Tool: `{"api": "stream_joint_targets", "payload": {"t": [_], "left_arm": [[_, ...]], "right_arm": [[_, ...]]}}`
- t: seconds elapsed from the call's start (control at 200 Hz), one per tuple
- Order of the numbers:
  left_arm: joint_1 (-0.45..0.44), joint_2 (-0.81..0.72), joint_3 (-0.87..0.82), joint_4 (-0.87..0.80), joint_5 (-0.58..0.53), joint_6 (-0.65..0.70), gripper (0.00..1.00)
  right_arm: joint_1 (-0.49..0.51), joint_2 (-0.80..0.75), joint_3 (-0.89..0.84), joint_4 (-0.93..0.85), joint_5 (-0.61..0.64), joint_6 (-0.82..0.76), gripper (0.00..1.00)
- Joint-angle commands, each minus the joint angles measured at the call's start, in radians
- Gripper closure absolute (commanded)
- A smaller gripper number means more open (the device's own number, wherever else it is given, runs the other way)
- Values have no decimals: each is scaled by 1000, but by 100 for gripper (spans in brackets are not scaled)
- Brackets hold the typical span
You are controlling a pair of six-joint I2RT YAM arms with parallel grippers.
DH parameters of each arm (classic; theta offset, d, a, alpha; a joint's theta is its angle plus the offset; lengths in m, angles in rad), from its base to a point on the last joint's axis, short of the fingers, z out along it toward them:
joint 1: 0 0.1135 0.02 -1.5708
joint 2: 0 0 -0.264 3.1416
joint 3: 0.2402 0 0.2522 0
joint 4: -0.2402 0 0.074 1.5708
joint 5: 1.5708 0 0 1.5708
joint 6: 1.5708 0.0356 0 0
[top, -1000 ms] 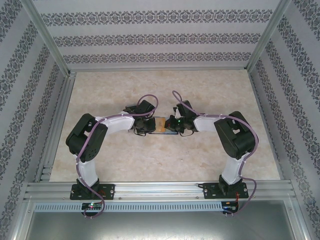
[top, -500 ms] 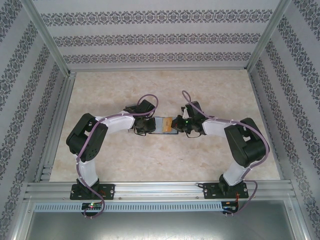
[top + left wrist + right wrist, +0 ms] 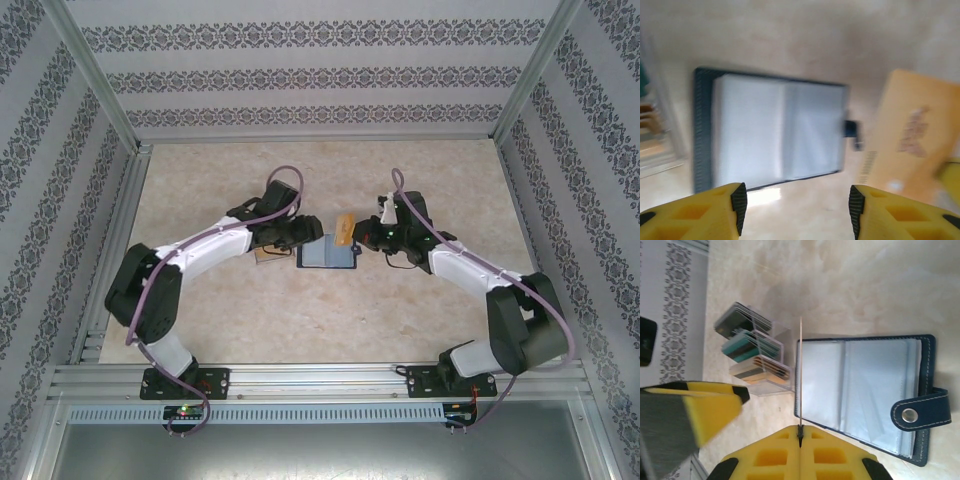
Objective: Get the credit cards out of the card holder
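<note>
My right fingers (image 3: 785, 450) are pinched tight on a tan card (image 3: 345, 230), which hangs off the far right corner of the card holder (image 3: 328, 253). From the right wrist the card shows edge-on. The left fingers (image 3: 715, 210) stand apart with nothing between them, hovering over the holder's far left side.

The holder lies open and flat near the middle of the table (image 3: 200, 330), closure tab (image 3: 920, 412) flung out to the side. The clear sleeves (image 3: 770, 132) on top look pale and bare, though I cannot tell what sits in the leaves beneath.

Just beside the holder's left edge is a clear stand (image 3: 775, 385) with three slots: dark cards, teal cards and tan ones, each stack tilted.

I judge this card belongs with the tan stack. I'd keep the pinch firm and bring the open left fingers to the card to take it over.
</note>
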Motion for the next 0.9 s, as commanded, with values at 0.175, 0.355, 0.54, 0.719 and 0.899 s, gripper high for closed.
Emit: {"api": "stream_joint_targets", "payload": {"t": [0.175,0.355,0.54,0.719,0.899], "left_arm": [[71,-70,-157,492,271,-232,46],[75,-68,-196,617,308,-298,53],[75,-69,-208,661,340,-318,59],[76,-78,-236,719,359,-344,70],[73,-95,-247,744,371,-352,80]], "right_arm": [[-11,-63,28,107,-186,31,100],[-9,-56,25,239,-264,109,100],[-10,-45,4,313,-281,154,100],[-3,-31,3,332,-293,166,100],[-3,-21,-14,346,-296,176,100]]}}
